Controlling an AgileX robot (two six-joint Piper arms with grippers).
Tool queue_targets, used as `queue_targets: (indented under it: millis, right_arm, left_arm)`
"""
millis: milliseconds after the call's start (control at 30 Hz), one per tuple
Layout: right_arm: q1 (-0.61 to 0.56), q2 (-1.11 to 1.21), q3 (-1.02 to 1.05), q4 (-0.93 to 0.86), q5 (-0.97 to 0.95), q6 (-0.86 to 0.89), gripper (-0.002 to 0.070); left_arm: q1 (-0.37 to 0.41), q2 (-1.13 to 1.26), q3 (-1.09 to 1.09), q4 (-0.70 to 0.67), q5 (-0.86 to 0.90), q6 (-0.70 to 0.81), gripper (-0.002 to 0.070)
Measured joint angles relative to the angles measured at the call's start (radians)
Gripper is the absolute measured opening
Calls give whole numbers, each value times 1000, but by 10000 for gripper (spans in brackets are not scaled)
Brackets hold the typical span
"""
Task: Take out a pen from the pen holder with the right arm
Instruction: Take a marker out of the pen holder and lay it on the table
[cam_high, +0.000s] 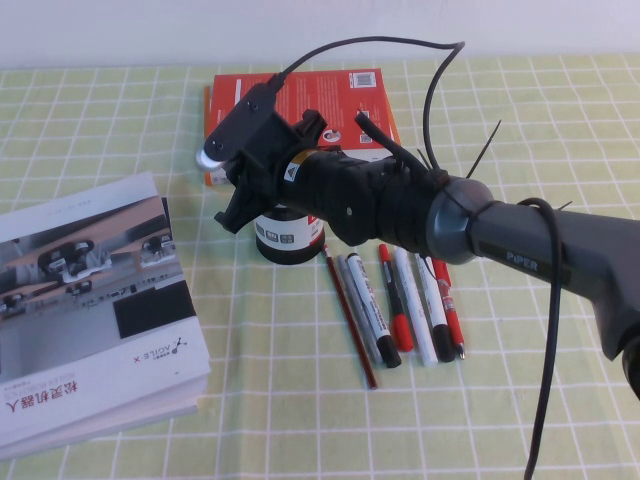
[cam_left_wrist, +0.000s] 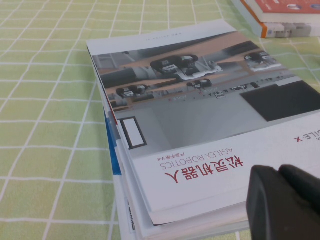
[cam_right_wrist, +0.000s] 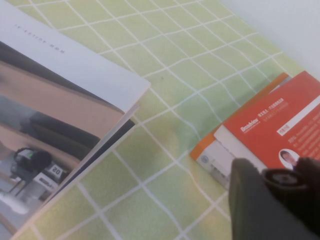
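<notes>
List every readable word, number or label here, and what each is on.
"PiPER": right arm's grey forearm.
"AGILEX ROBOTICS", "松灵机器人": white photo-covered brochure.
"20": small tag in that brochure's photo.
Unreadable, too small: red paperback book title, black cylindrical pen holder white label, loose marker pens prints.
Right pincer sits above the pen holder; left pincer, shut, hovers in front of the brochure.
</notes>
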Motion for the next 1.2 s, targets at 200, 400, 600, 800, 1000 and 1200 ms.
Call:
queue_targets:
  millis: [200,400,600,800,1000,1200]
  right_arm:
    - [0,0,0,0,1,0,113]
    - [0,0,-2,0,13,0,113]
    - [-1,-14,-2,-1,35,0,113]
    - [-4,-79,-2,-41,60,0,113]
    - [-4,-169,-2,-50,96,0,113]
    - [-4,-296,-2,-52,113,2,113]
  left_arm:
    - [0,0,0,0,0,0,-5]
    - [0,0,0,0,0,0,-5]
    - [0,0,0,0,0,0,-5]
    - [0,0,0,0,0,0,-5]
    - [0,0,0,0,0,0,-5]
    - [0,0,0,0,0,0,-5]
